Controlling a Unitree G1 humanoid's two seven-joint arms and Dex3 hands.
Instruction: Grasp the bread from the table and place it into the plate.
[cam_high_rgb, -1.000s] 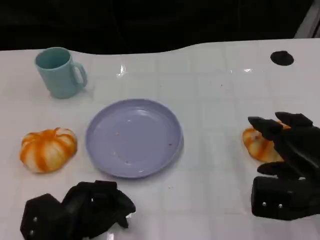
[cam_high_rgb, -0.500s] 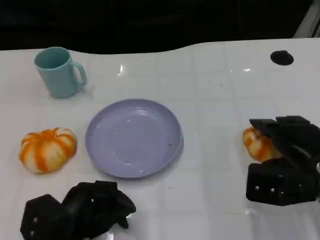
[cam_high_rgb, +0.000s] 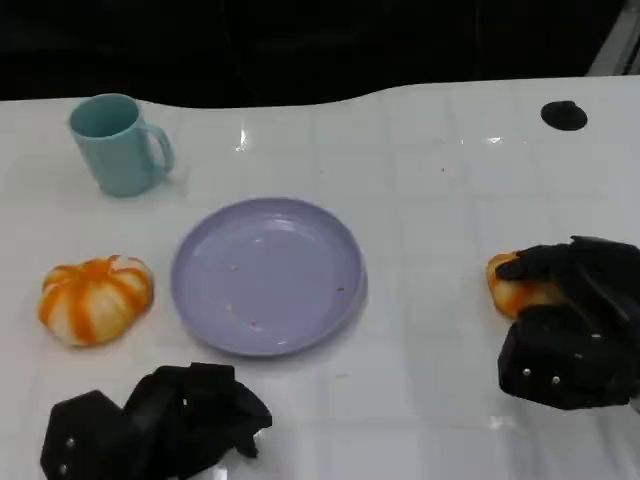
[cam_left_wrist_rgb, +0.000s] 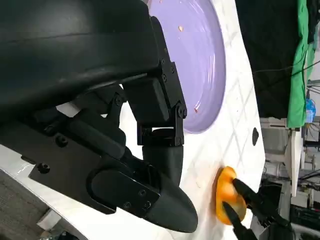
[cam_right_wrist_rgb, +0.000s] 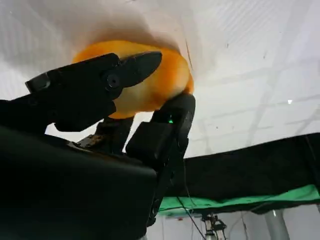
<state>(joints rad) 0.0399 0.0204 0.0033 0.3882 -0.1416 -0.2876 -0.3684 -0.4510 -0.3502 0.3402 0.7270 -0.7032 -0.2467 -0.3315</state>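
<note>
Two breads lie on your white table (cam_high_rgb: 420, 180). One bread (cam_high_rgb: 518, 285) sits near the right edge, and your right hand (cam_high_rgb: 570, 320) is over it, with black fingers (cam_right_wrist_rgb: 125, 70) closing around its orange top and sides; from the right wrist view you can see them wrapping the loaf on both sides. It looks to be resting on the table, though you cannot tell for certain. The other, a striped orange bread (cam_high_rgb: 95, 298), lies toward the left edge, just beside the plate (cam_high_rgb: 268, 275) and apart from it. That lavender plate sits in the middle of the table, with a few crumbs on it. Your left hand (cam_high_rgb: 160, 420) hovers at the near edge, left of centre, fingers curled in with nothing held. A light-blue mug (cam_high_rgb: 118, 145) stands upright toward the far left corner, handle to the right. A small black disc (cam_high_rgb: 564, 115) lies near the far right corner.
</note>
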